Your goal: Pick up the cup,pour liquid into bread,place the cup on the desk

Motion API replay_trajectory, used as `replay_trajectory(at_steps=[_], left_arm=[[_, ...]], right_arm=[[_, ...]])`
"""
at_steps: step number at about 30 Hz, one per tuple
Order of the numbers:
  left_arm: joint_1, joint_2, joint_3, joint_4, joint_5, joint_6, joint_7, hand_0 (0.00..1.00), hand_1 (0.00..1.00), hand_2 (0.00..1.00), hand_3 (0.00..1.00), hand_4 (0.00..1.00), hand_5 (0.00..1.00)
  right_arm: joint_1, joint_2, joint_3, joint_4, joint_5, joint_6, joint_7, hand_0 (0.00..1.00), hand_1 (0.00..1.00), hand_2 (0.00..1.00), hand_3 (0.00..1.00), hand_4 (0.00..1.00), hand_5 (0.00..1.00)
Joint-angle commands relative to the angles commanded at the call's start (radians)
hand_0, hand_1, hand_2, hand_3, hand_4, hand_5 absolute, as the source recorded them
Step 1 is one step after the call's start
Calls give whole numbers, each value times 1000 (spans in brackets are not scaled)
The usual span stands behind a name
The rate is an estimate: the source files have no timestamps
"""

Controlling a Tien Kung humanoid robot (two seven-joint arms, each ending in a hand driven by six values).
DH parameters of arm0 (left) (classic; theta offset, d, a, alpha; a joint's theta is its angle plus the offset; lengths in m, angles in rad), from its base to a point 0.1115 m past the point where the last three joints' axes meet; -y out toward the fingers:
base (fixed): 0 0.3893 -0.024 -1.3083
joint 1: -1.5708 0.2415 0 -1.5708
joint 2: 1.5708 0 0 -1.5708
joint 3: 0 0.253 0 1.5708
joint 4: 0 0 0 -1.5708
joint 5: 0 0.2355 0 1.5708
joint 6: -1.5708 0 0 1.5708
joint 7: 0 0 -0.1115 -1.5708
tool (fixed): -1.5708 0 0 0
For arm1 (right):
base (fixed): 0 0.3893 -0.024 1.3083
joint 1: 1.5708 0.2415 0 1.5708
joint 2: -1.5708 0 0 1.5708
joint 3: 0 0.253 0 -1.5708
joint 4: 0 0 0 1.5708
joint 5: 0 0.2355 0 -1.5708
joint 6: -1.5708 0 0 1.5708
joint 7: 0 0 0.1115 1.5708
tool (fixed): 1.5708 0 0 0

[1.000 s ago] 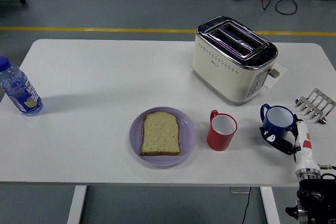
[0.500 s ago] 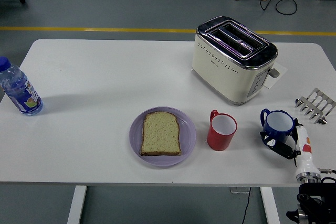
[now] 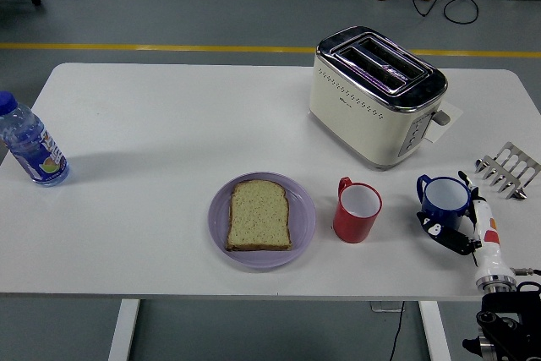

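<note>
So my right hand [image 3: 461,230] is down in the lower right of the frame with its fingers wrapped around the glossy dark blue ceramic cup [image 3: 445,200], thumb side toward me. Compared with a second ago the cup has barely moved, and I can't tell if the base has cleared the white tabletop.

The target, a square slice of pale bread [image 3: 259,216], sits on a round lavender plate [image 3: 218,221] in the lower middle, well left of my cup. A red mug [image 3: 357,210] stands between them, so I'll probably need to carry over it.

Also there: a cream and chrome toaster [image 3: 377,95] further back, a small metal toast rack [image 3: 507,170] at the right edge, and a plastic water bottle [image 3: 31,143] far left.
</note>
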Motion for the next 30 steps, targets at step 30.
replay_trajectory(at_steps=[30], left_arm=[[7,1,9,1,-1,0,0,634,646,656,509,240,849]], right_arm=[[-36,7,28,50,-45,-7,-4,851,750,911,998,926,15]])
